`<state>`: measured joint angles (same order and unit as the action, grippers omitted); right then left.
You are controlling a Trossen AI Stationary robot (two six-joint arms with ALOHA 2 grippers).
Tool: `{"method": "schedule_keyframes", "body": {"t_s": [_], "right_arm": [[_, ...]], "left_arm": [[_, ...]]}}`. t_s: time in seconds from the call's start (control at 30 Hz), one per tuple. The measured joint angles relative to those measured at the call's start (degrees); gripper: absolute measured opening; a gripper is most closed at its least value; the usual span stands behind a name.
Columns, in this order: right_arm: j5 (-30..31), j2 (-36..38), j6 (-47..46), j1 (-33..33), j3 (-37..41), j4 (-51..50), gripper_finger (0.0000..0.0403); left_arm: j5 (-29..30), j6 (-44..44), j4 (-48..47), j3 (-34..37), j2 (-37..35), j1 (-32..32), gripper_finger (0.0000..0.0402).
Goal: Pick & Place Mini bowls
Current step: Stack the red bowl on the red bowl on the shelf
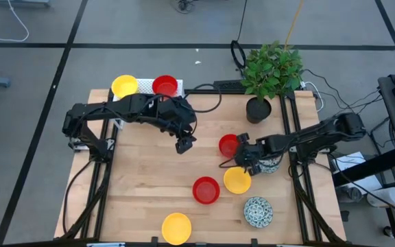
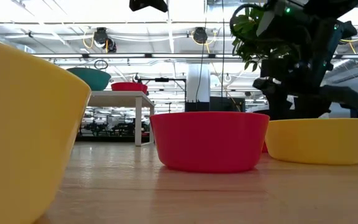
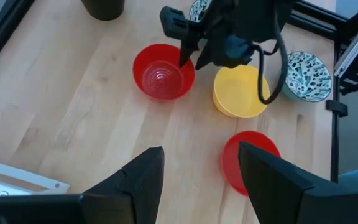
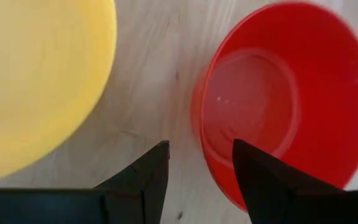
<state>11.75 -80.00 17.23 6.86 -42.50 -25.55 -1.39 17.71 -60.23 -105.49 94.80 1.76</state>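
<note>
Far left of the table [image 1: 136,199], back edge: a yellow bowl [image 1: 124,86] and a red bowl beside it [image 1: 164,85], both seated on a white stand.

Left gripper [image 1: 184,144] hangs above bare wood near table centre, fingers half open, nothing between them; its wrist view confirms the gap.

Front edge: a second yellow bowl [image 1: 176,227], alone, well apart from the rest. It fills the near left of the low view.

Centre-right cluster: red bowl [image 1: 206,190] toward the front, yellow bowl [image 1: 237,180] just beside it, another red bowl [image 1: 229,145] behind them. The right gripper [image 1: 244,155] sits low at this rear red bowl's rim, between it and the yellow one. Fingers parted, moderately wide; one finger [image 4: 266,180] overlaps the red rim, the other [image 4: 143,177] is over wood. Whether it touches the rim, cannot tell. Bowl not lifted.

Right side: a speckled bowl [image 1: 258,211] near the front; another speckled bowl [image 1: 269,165], mostly hidden under the right arm. Black plant pot [image 1: 258,110] at the back.
</note>
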Motion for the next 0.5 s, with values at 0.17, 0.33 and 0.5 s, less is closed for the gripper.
{"method": "schedule_keyframes", "body": {"t_s": [0.17, 0.33, 0.5], "right_arm": [[0.0, -2.3, -0.1, 0.0, 0.0, 0.2, 0.0112], [0.0, -3.5, -0.1, 0.0, 0.0, 0.5, 0.0015], [-3.5, -3.5, -2.0, -0.2, -0.2, 2.4, 0.0003]], "left_arm": [[0.0, -0.4, 0.0, 0.0, 0.0, 0.2, 0.0209], [0.0, -1.1, -0.1, 0.0, 0.0, 0.2, 0.0209], [0.0, -1.0, -1.7, 0.0, 0.0, 0.2, 0.0209]]}}
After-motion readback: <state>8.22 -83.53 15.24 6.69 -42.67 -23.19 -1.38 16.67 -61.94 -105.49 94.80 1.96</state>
